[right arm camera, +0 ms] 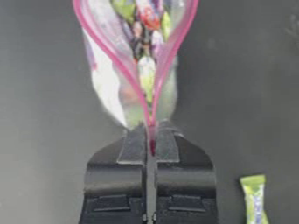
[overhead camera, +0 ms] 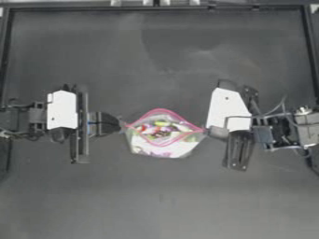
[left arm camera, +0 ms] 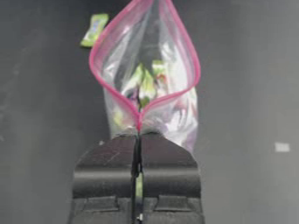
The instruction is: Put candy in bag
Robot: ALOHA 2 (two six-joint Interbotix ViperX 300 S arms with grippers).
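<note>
The clear bag point(overhead camera: 162, 135) lies mid-table with colourful sweets showing through it, and its pink seal strip point(overhead camera: 159, 112) bows open. My left gripper point(overhead camera: 120, 125) is shut on the left end of the mouth point(left arm camera: 139, 131). My right gripper point(overhead camera: 211, 131) is shut on the opposite end point(right arm camera: 152, 131). Between them the bag point(left arm camera: 146, 83) point(right arm camera: 140, 52) is held stretched, mouth gaping. The yellow-green candy point(left arm camera: 95, 29) lies on the table beyond the bag's far side, close beside my right gripper point(right arm camera: 254, 199). The right arm hides it in the top view.
Dark table surface point(overhead camera: 156, 196) surrounds the bag, with a raised frame edge point(overhead camera: 156, 8) along the far side. A small pale mark point(left arm camera: 282, 147) shows on the tabletop.
</note>
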